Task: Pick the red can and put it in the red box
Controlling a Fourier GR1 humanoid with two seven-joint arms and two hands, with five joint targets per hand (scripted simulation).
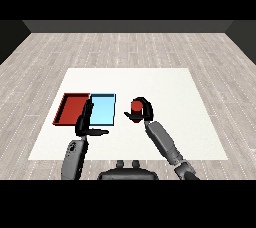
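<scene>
A red can (135,106) stands upright on the white table, right of the trays. My right hand (143,112) is curled round it, fingers over its far side and thumb at its near left. The red tray (72,108) lies flat at the left, touching the light blue tray (103,109) on its right side. My left hand (85,120) hovers over the seam between the two trays' near ends, fingers straight and pointing away, thumb stuck out to the right. It holds nothing.
The white table (165,87) reaches well beyond the trays on every side but the left. Grey plank floor surrounds it. My right forearm (165,144) slants in from the lower right.
</scene>
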